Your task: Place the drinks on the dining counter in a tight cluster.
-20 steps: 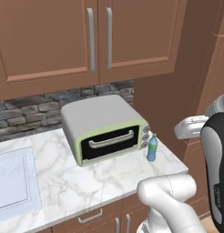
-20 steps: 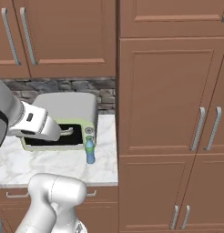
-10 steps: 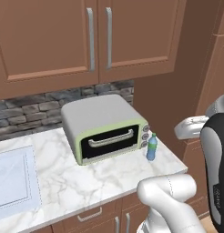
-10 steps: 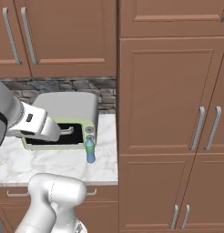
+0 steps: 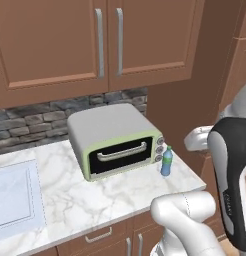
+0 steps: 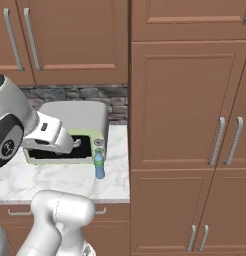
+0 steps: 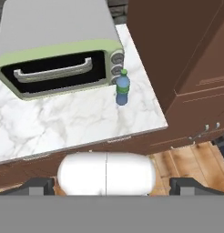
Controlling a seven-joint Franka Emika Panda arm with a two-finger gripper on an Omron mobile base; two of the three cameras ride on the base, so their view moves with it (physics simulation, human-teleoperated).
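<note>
Pale-blue bottle (image 5: 166,161) upright on marble bench (image 5: 110,200), just beside toaster oven (image 5: 115,140). Pincer (image 7: 112,185) spread apart, holding nothing.

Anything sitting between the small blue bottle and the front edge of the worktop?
No. In the hand view, bare marble runs from the small blue bottle down to the worktop edge. The toaster oven stands on the bottle's other side, right behind it.

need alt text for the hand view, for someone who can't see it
A small pale-blue bottle with a green cap stands upright on a white marble worktop, just in front of the knob end of a green-fronted toaster oven. Tall brown cabinets rise beside the worktop's end, with wood floor below.
</note>
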